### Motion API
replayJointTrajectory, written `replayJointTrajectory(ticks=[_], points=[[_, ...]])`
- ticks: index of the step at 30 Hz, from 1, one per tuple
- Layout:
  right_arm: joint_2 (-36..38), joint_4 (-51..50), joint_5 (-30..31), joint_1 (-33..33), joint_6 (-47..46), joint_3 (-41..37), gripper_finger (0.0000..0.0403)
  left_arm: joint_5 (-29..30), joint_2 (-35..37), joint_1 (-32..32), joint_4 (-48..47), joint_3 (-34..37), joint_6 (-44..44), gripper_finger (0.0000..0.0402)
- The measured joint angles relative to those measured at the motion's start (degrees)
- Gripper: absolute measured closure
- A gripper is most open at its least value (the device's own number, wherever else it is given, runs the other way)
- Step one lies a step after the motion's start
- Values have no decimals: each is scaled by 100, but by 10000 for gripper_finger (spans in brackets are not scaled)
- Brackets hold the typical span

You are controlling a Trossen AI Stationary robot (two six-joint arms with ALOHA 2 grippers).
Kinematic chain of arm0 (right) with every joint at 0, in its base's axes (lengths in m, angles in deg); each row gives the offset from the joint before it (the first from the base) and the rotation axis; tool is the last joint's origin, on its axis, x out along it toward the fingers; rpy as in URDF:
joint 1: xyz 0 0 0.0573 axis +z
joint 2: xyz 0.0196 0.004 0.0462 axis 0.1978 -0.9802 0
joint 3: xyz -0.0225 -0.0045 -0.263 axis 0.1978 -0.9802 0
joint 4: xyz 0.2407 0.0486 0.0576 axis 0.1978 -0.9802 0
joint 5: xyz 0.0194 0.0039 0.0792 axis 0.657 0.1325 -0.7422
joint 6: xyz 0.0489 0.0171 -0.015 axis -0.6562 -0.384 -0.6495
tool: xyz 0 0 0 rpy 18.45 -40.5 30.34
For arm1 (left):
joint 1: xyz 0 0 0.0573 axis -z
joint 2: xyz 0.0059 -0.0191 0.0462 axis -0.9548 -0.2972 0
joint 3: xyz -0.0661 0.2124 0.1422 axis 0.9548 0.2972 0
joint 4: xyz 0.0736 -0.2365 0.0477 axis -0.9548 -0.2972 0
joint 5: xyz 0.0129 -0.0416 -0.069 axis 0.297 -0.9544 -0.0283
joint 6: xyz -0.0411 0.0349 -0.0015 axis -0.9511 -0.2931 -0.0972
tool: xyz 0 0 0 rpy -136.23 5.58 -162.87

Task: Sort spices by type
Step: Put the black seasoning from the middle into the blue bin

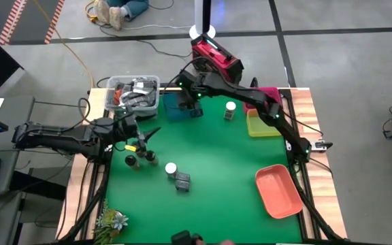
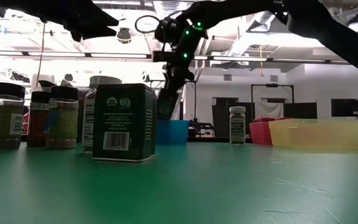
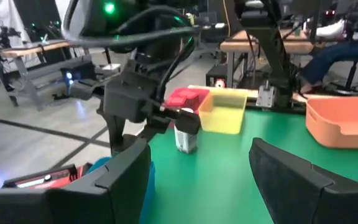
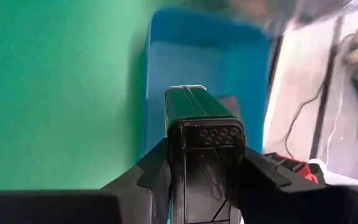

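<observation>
Two grippers showing: right gripper [image 4: 204,163] clamping a dark tin [image 4: 199,124], hanging over the blue tray [image 1: 175,109] at the table's far edge. Left gripper [image 1: 143,138] hovering with fingers spread and empty above the dark-lidded jars [image 1: 140,160] on the left. Also sitting on the green mat [image 1: 216,170]: another tin [image 2: 123,122], plus a white-capped jar [image 1: 230,110] beside the yellow tray [image 1: 260,126].

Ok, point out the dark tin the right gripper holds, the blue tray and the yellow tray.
dark rectangular tin [image 4: 194,124], right wrist view, its top face.
blue plastic tray [image 4: 185,59], right wrist view, its floor.
yellow plastic tray [image 1: 263,126], high view, its floor.
</observation>
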Motion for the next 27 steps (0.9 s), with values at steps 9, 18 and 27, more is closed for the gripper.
replayJointTrajectory(ticks=[9, 18, 27], points=[[21, 55, -72, -172, 193, 15, 239, -2, -2, -2, -129, 0, -26, 142], [27, 52, -542, -261, 449, 13, 239, -2, -2, -2, -143, 0, -30, 142], [38, 404, -660, -392, 1041, -499, 239, 0, -2, -2, -265, 0, -73, 142]])
